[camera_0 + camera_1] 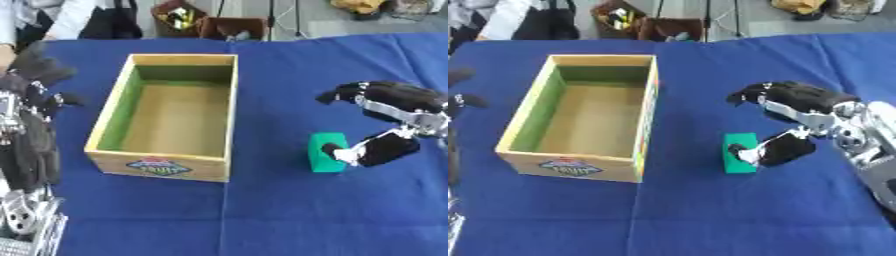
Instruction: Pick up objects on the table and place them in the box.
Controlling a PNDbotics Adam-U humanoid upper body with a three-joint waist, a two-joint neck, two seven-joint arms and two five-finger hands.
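A small green block [325, 156] stands on the blue tablecloth [262, 215], to the right of the box's front corner. The wooden box [158, 164] has green inner walls, a bare bottom and a coloured label on its front. My right hand [392, 101] comes in from the right, open. Its thumb tip [332, 149] is in front of the block's middle, and its fingers [337, 94] arch above and behind the block without touching it. My left hand [33, 75] is raised at the left edge, fingers relaxed and holding nothing.
My left arm [26, 155] fills the left edge beside the box. Brown cartons [213, 24] with small items stand on the floor beyond the table's far edge. Blue cloth lies bare in front of the box and the block.
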